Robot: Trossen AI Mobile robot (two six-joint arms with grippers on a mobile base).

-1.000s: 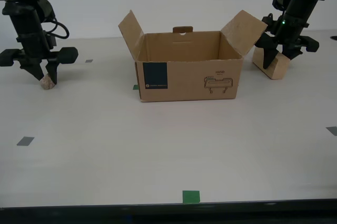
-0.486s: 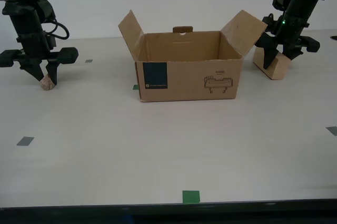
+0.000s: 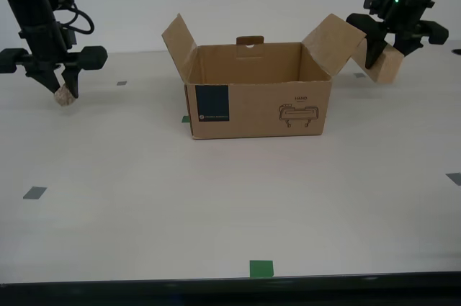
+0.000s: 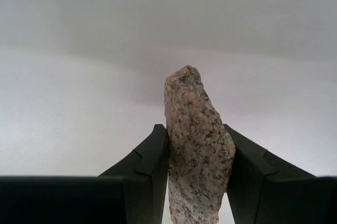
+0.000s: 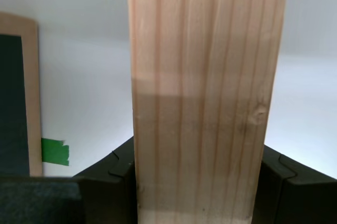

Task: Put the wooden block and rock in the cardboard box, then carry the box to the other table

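Note:
The open cardboard box [image 3: 256, 97] stands mid-table in the exterior view, flaps up. At that view's right, my first gripper [image 3: 385, 55] is shut on the wooden block [image 3: 387, 63], held tilted above the table beside the box's flap; the first wrist view fills with the block [image 5: 205, 97] between dark fingers [image 5: 113, 174]. At the exterior view's left, my second gripper [image 3: 63, 88] is shut on the rock [image 3: 67, 94], lifted just off the table. Up close, the speckled rock [image 4: 197, 150] stands upright between both fingers [image 4: 150, 153].
The pale table [image 3: 230, 198] carries grey tape marks [image 3: 34, 192] and green tape marks [image 3: 261, 268]. Its dark front edge runs along the exterior view's bottom. A green tape piece [image 5: 55, 151] and a cardboard flap [image 5: 20, 97] show beside the block.
Both arms have risen. The wooden block came up off the table with my first gripper. The rock rose off the surface with my second gripper.

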